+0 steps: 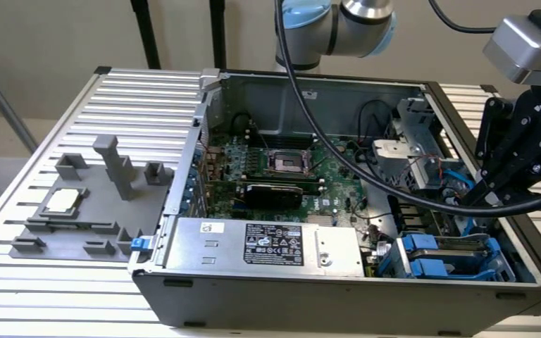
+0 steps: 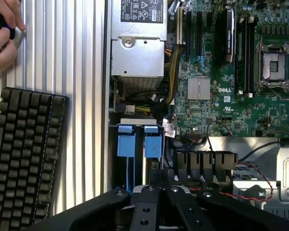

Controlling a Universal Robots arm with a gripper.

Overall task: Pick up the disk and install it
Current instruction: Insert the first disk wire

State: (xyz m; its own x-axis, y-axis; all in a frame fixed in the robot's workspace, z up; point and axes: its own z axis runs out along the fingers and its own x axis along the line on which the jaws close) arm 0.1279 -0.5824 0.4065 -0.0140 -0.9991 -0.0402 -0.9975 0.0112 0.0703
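We make out the disk (image 1: pixel 437 255) (image 2: pixel 126 142) by its blue carrier, standing on edge in the drive bay at a corner of the open computer case (image 1: pixel 346 299). Two blue ends sit side by side there, and we cannot tell which is which. The gripper (image 1: pixel 483 200) (image 2: pixel 151 193) hangs just above that bay; it is closed. The power supply (image 1: pixel 251 246) (image 2: pixel 137 38) lies beside the bay. On the slatted table (image 1: pixel 54 299) a keyboard (image 2: pixel 24 154) rests near a person's hand (image 2: pixel 2 43).
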